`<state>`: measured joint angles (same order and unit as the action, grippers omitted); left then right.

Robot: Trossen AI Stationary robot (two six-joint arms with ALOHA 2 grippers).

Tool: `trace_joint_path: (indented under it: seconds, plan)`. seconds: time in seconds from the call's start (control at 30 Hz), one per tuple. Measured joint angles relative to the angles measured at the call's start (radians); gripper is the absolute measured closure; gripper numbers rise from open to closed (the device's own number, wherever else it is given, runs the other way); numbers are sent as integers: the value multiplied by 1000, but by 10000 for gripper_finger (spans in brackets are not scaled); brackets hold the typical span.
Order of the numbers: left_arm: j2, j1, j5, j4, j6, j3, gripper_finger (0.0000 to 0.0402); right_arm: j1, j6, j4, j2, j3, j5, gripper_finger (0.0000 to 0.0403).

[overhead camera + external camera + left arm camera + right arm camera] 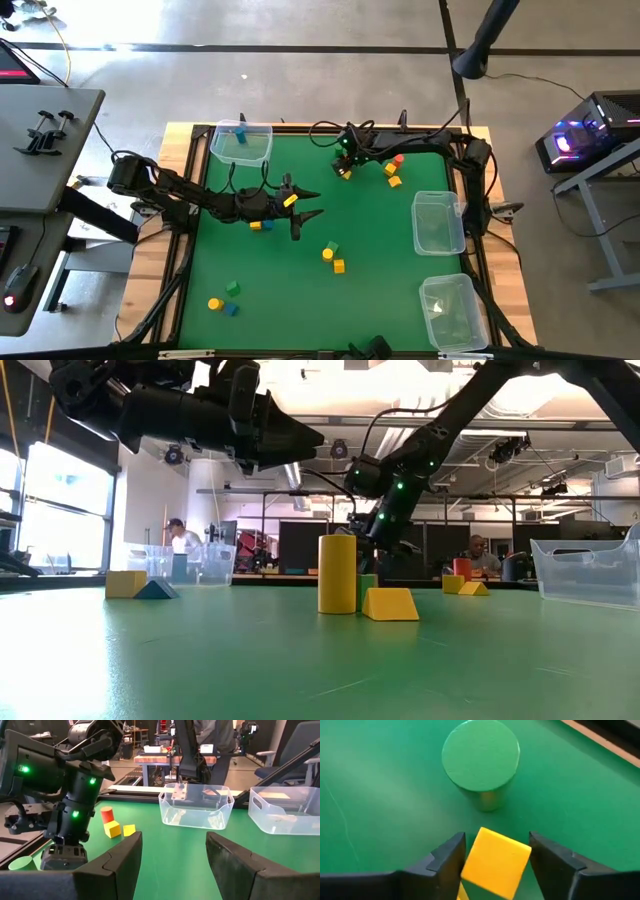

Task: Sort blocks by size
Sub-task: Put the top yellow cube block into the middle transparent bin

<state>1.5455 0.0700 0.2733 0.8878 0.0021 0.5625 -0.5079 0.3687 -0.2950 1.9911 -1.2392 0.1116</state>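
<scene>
Small blocks lie scattered on the green mat (pixel 380 240). My right gripper (pixel 495 862) is low over the far middle of the mat (pixel 345 166), closing on a yellow cube (pixel 496 862). A green cylinder (pixel 480 762) stands on its end just beyond it. A red cylinder (pixel 107 814), a yellow cube and a yellow wedge (pixel 113 828) stand near the right arm. My left gripper (pixel 312 204) hovers open and empty above the mat's middle, and shows high up in the low view (pixel 300 435). A yellow cylinder (pixel 337 573) and a yellow wedge (pixel 390 603) stand nearer. My right gripper has the yellow cube's two opposite sides (pixel 470 860) between its two fingers. The fingers come from above, slanting down. Whether the cube rests on the mat or is lifted clear, I cannot tell.
Clear tubs stand at the far left corner (pixel 241 143), at the right edge (pixel 438 222) and at the near right corner (pixel 450 310). More blocks lie under the left arm (pixel 262 226), mid-mat (pixel 333 257) and near left (pixel 224 300). People show in the room behind.
</scene>
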Motion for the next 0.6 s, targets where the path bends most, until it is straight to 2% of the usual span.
trace_joint_path:
  seconds: [0.2,0.43,0.6]
  plan:
    - [0,0,0,0,-1,0,195,2,-15,-12,0,0,0,272]
    - [0,1,0,0,-9,0,195,27,-55,-49,-50,0,33,275]
    - [0,5,0,0,-10,0,195,79,-72,-160,-110,0,100,273]
